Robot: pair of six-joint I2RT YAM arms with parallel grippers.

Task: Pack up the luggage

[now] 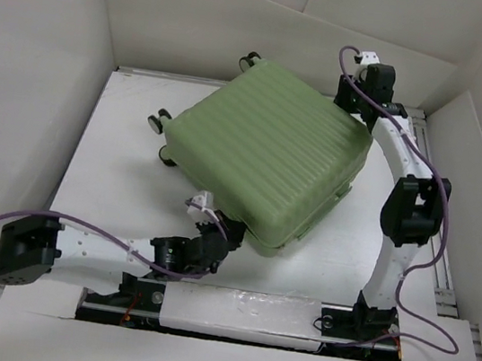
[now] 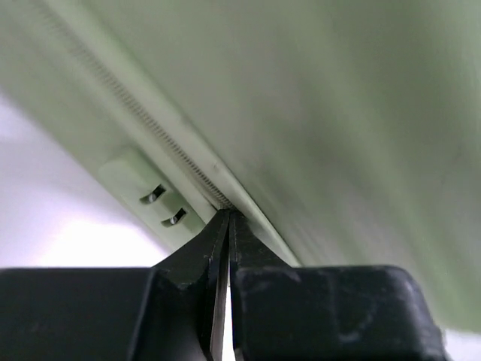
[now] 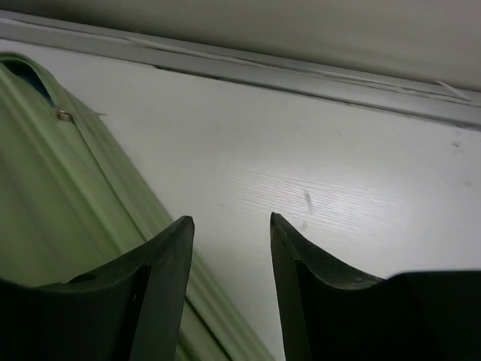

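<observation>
Spreading across much of the flat white table (image 1: pixel 125 163), the large pale green hard-shell suitcase (image 1: pixel 268 153) lies flat with its ribbed shell up. It is turned diagonally, and its small black caster wheels (image 1: pixel 160 121) point to the far left. The left gripper (image 2: pixel 228 219) meets the case's near-left edge. Its black fingers (image 2: pixel 188 263) are pressed together with no gap, tips touching the toothed zipper line (image 2: pixel 150 126) along the seam (whether a pull tab is pinched there cannot be told). Just left of those tips sits a small pale green block with two slots (image 2: pixel 159 201). At the far right corner, the right gripper (image 3: pixel 229 226) stands parted with nothing between its fingers. The suitcase's edge runs beside and under the finger on the left of the right wrist view, and across the lower part of the gap, with bare table beyond it. A sliver of light blue lining (image 3: pixel 30 79) shows at the seam.
</observation>
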